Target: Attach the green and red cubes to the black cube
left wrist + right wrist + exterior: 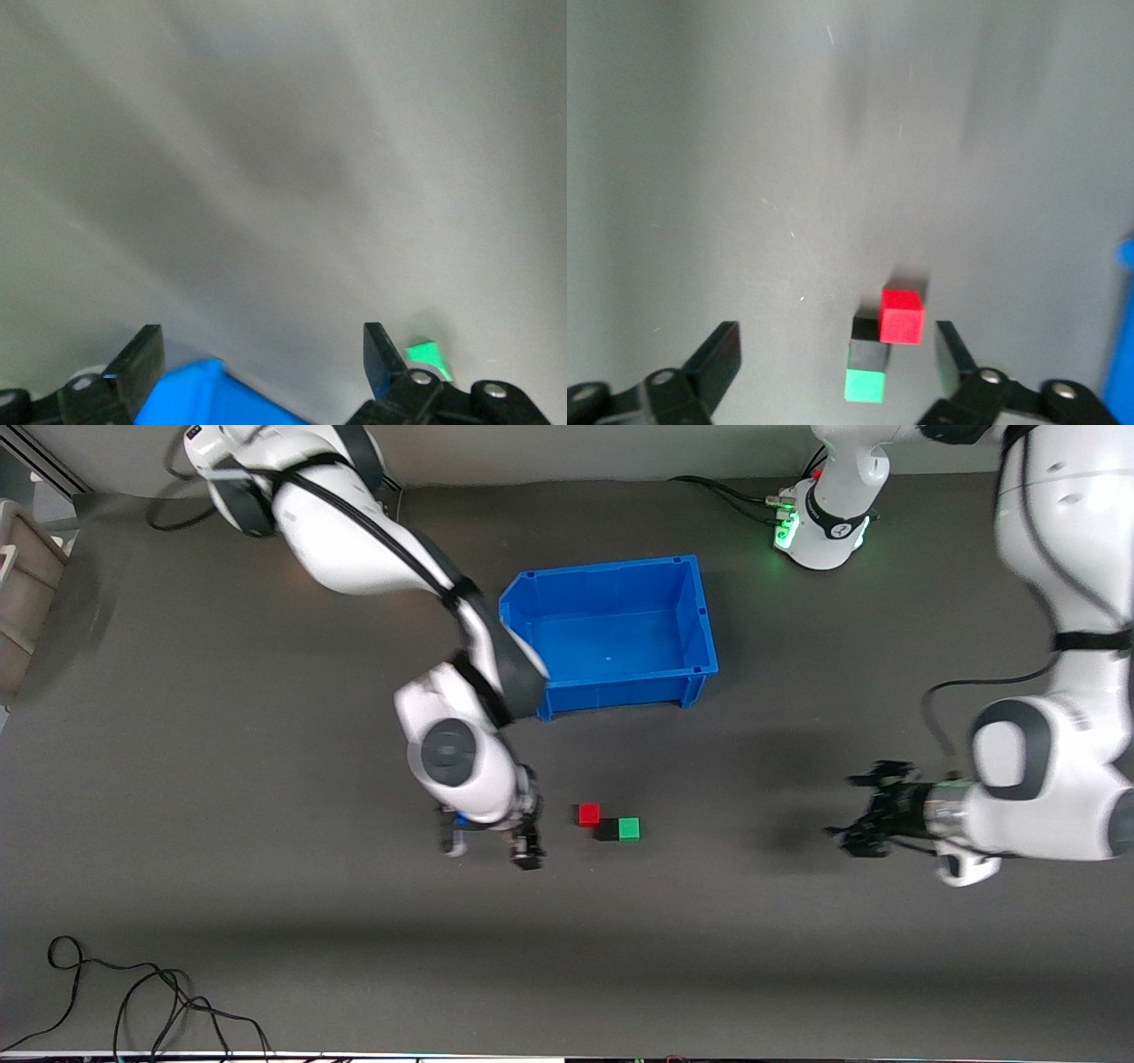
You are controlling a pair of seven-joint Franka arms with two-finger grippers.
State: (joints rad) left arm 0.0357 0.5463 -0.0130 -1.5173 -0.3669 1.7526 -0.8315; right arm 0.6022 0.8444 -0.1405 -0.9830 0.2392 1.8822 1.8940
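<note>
Front view: right arm bends down from its base, elbow passing the blue bin (620,633), wrist pointing down, and the right claw (490,849) hangs low over the dark worktop (266,921) with fingers spread apart, nothing between them. Left arm folds in sideways, left claw (864,810) also spread, holding nothing. Black cube (606,832) sits at the bin's six o'clock, green cube (629,829) touching it at three o'clock, red cube (589,814) touching at about eleven. Loose cable (133,992) near the worktop's edge
</note>
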